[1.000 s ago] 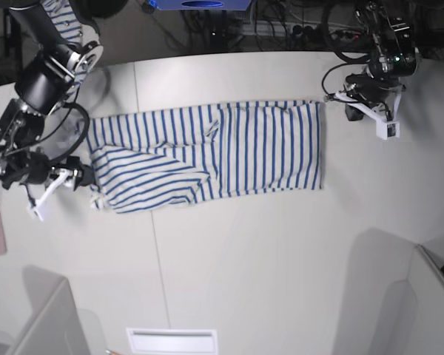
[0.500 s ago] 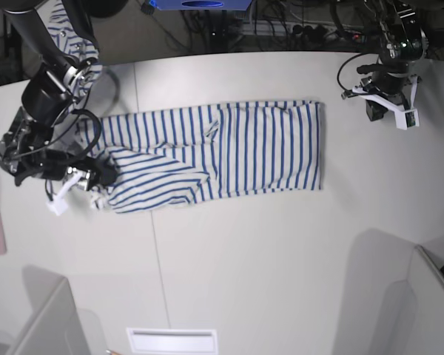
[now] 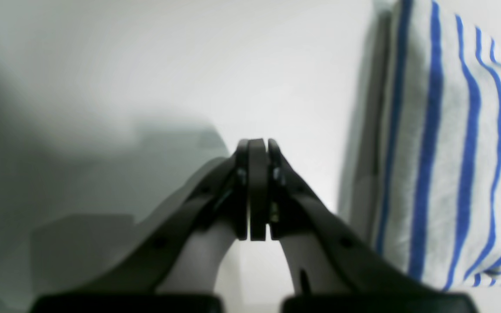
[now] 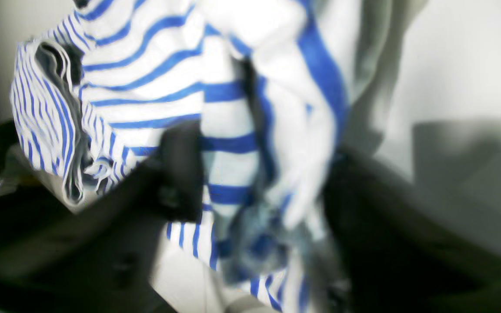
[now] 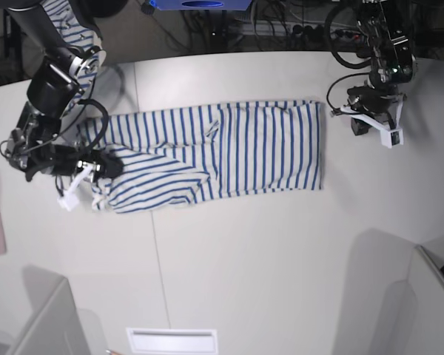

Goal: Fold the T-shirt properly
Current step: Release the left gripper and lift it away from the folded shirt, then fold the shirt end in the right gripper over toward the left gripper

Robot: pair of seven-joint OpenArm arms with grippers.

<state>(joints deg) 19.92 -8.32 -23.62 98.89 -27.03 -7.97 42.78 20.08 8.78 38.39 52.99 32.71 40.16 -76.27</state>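
T-shirt point(image 5: 229, 151) flat on table point(image 5: 281, 259), no readable label; right gripper point(image 4: 259, 182) is closing on its left edge, left gripper point(image 3: 257, 191) closed, empty.

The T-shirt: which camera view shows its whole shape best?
The base view: the T-shirt lies there entire on the table. The left wrist view shows only one striped edge, the right wrist view only blurred, bunched cloth.
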